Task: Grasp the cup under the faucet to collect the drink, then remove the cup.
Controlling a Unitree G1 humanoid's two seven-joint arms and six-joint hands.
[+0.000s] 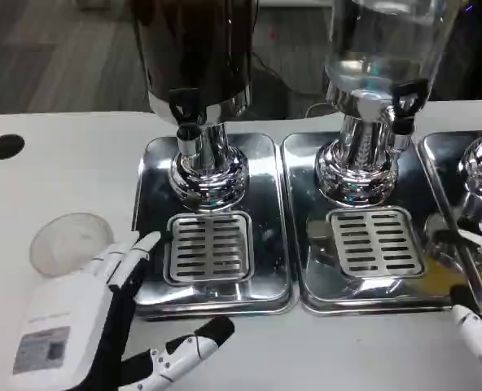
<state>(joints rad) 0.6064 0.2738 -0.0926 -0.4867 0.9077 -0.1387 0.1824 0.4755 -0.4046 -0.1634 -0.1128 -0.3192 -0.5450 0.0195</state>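
Left robot hand [102,318] spread, empty; cup [70,242] at its eleven o'clock on the surface [46,163]. Right robot hand [477,326]: cannot tell. Risk: fingers knock cup aside.

Left hand [102,318] at seven o'clock: fingers spread, pointing toward one o'clock, holding nothing. Right hand [479,301] at four o'clock (cropped; state unclear).

Mirror-glossy metal trays [273,163] and dispenser bases [209,175] — cup [68,242] clear plastic — table [62,171] matt white.

Close head view down onto table [54,130]
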